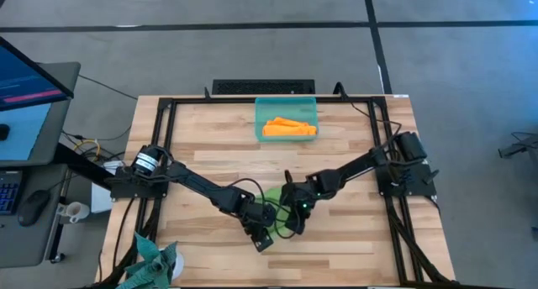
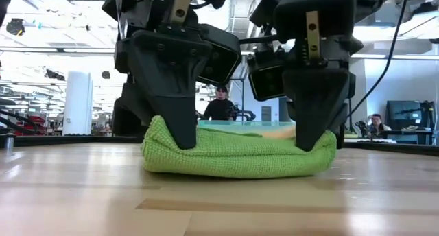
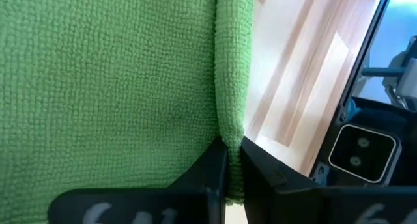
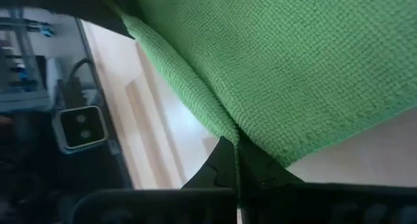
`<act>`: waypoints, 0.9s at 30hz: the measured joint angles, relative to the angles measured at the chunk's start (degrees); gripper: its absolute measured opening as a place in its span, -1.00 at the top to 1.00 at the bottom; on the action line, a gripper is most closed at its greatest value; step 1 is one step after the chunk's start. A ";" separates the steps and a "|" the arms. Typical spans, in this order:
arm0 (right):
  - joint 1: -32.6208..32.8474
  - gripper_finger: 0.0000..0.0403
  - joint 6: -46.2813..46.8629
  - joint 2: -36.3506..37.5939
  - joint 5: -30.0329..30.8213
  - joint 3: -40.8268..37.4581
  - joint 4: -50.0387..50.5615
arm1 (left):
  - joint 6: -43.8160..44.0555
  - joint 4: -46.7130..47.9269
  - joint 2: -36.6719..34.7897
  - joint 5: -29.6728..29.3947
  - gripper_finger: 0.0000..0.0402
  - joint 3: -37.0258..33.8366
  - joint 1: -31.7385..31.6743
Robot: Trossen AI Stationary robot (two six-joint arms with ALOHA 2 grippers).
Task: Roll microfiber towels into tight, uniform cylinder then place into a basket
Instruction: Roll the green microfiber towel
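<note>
Towels were split between two spots: the lime green towel (image 2: 236, 154) lay folded into a low, thick bundle on the wooden table (image 1: 353, 159), near its front middle, while the orange towel (image 1: 288, 128) sat inside the teal basket (image 1: 261, 112) at the table's far edge, well apart from the arms.

Both arms met over the green bundle. The left gripper (image 1: 262, 235) came in from the left side and stood on one end of the towel; in the left wrist view its jaws were pressed together on a raised fold along the cloth's edge (image 3: 225, 120). The right gripper (image 1: 296, 222) reached in from the right and stood on the other end; its wrist view showed the jaws pinched tight on a ridge of the same green cloth (image 4: 215, 107). From the low view, both sets of dark fingers (image 2: 180, 119) dug down into the top of the bundle, one near each end, with the towel resting flat on the table between them.

It looked folded rather than tightly rolled, though the ends were partly hidden by the fingers.

A crumpled teal-grey cloth (image 1: 155, 260) lay at the table's front left corner. People (image 2: 219, 105) sat in the room beyond.
</note>
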State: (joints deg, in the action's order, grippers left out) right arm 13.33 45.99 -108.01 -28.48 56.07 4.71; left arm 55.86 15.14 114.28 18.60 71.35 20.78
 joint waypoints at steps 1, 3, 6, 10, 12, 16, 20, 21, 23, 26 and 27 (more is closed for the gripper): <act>-0.37 0.96 0.60 0.00 -0.92 0.00 -0.17 | -0.21 -0.01 -0.01 0.01 0.92 0.00 0.00; -0.98 0.93 1.45 0.00 -2.31 0.00 -0.48 | -0.24 0.04 -0.02 -0.04 0.92 0.00 0.00; -1.63 0.93 2.57 -0.03 -3.02 -0.02 -0.42 | -0.07 0.69 -0.04 -1.11 0.91 0.00 0.02; -2.41 0.97 3.62 -0.04 -3.09 -0.07 -0.26 | -1.48 1.74 -0.07 -2.18 0.83 0.00 0.12; -2.66 0.97 4.48 -0.04 -3.11 -0.07 -0.14 | -2.74 2.21 -0.07 -2.21 0.76 0.00 0.19; -3.03 0.93 5.76 -0.09 -3.11 -0.17 0.33 | -5.17 3.03 -0.07 -0.89 0.60 -0.02 0.28; -3.18 0.95 6.35 -0.09 -3.09 -0.17 0.22 | -8.40 4.94 -0.07 -0.41 0.48 -0.02 0.50; -3.24 0.96 6.69 -0.09 -3.09 -0.17 0.18 | -8.89 5.52 -0.07 -0.55 0.47 -0.02 0.62; -3.37 0.97 7.16 -0.09 -3.05 -0.17 0.05 | -10.14 6.38 -0.07 -1.04 0.46 -0.02 1.10; -3.46 0.94 7.99 -0.09 -3.05 -0.17 -0.13 | -12.08 6.78 -0.07 -1.72 0.46 -0.02 2.75; -3.46 0.93 8.04 -0.09 -3.05 -0.17 -0.14 | -12.57 6.74 -0.21 -2.62 0.46 -0.02 3.54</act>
State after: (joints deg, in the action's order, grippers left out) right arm 9.87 54.02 -108.09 -31.53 55.90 4.57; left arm 43.29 21.89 114.06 15.98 71.33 24.31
